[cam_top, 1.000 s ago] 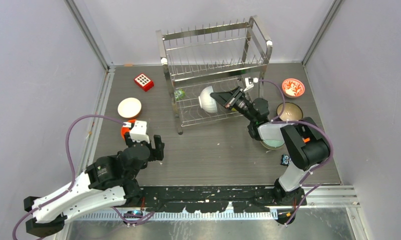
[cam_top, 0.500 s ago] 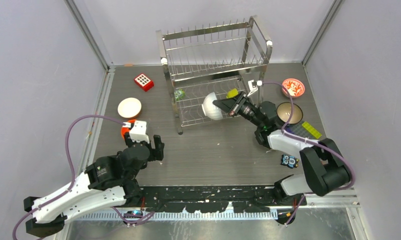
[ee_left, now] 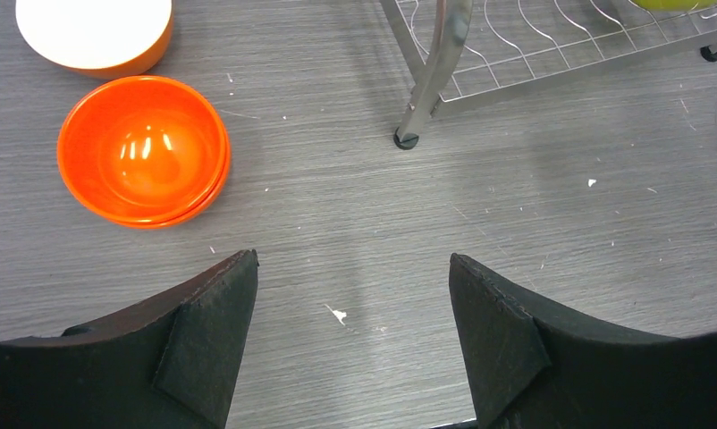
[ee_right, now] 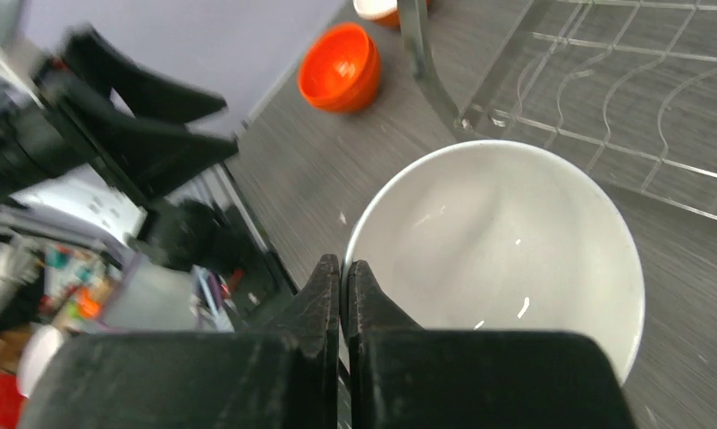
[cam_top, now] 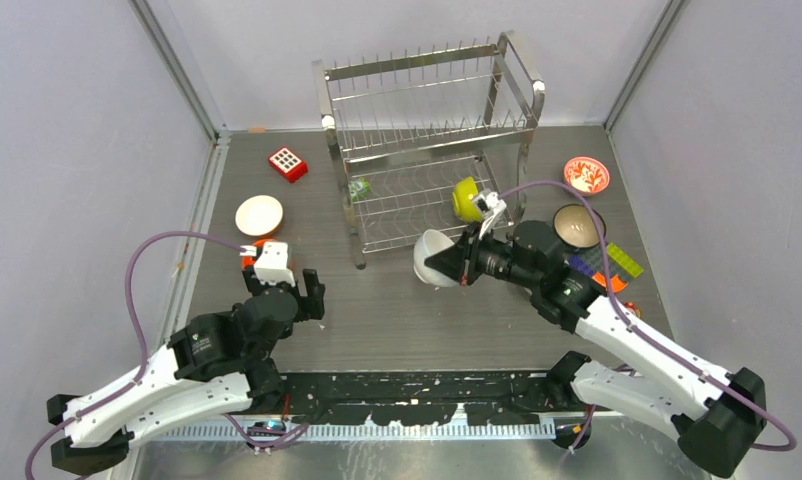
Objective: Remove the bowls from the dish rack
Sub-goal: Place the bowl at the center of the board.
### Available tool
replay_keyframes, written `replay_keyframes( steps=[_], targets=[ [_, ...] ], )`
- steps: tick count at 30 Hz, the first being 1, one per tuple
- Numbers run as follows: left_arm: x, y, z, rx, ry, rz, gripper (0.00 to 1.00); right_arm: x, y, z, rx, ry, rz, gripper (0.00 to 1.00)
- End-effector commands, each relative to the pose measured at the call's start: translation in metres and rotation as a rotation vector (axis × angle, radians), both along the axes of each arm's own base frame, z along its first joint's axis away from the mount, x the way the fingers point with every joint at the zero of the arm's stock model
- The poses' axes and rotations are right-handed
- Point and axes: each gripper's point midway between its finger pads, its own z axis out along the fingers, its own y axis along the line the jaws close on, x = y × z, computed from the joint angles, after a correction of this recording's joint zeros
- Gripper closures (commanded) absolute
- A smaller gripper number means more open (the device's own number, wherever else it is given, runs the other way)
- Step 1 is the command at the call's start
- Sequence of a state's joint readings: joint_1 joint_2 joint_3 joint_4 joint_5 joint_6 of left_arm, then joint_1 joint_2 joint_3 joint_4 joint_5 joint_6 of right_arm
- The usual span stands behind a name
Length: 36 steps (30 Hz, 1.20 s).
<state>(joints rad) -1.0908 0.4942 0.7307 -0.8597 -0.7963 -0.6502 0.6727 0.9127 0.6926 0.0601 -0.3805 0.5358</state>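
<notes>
The left gripper [ee_left: 350, 268] hangs above the grey wood-grain table [ee_left: 552, 223], jaws spread wide, only tabletop showing between them. Ahead on the left sits an orange bowl [ee_left: 143, 150] — a white-lined bowl [ee_left: 94, 31] just beyond it. The dish rack [ee_left: 442, 63] plants one rubber-tipped leg near upper centre.

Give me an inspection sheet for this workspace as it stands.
Surface: grey wood-grain table, white flecks.
Job's things: dish rack holds lime bowl on lower tier; white bowl held just outside its front; orange bowl, two-tone bowl, brown bowl, patterned bowl on table.
Clutter: red dotted block, toy bricks.
Grippers: left gripper open, empty; right gripper shut on white bowl's rim.
Cables: purple cable looping over each arm.
Surroundings: plain grey walls.
</notes>
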Motion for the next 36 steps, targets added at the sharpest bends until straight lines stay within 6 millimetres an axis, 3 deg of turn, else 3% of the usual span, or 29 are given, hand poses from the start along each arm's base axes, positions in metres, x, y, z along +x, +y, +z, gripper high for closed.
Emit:
replay_keyframes(
  steps=[1, 5, 8, 14, 24, 36],
  targets=[
    [0.003, 0.005, 0.011, -0.019, -0.03, 0.034, 0.2, -0.014, -0.015, -0.008, -0.245, -0.129, -0.024, 0.99],
    [0.003, 0.004, 0.012, -0.014, -0.026, 0.031, 0.2, -0.026, -0.013, -0.02, -0.365, -0.187, -0.024, 0.99],
    [0.003, 0.005, 0.013, -0.015, -0.026, 0.033, 0.2, -0.023, -0.014, -0.03, -0.477, -0.241, -0.07, 0.99],
    [0.003, 0.005, 0.012, -0.018, -0.026, 0.035, 0.2, -0.024, 0.003, -0.047, -0.628, -0.345, -0.091, 0.99],
    [0.002, 0.004, 0.011, -0.018, -0.02, 0.033, 0.2, -0.032, 0.054, -0.076, -0.745, -0.424, -0.084, 0.99],
    [0.001, 0.0, 0.007, -0.025, -0.006, 0.02, 0.2, -0.043, 0.078, -0.11, -0.809, -0.406, -0.042, 0.99]
  ],
)
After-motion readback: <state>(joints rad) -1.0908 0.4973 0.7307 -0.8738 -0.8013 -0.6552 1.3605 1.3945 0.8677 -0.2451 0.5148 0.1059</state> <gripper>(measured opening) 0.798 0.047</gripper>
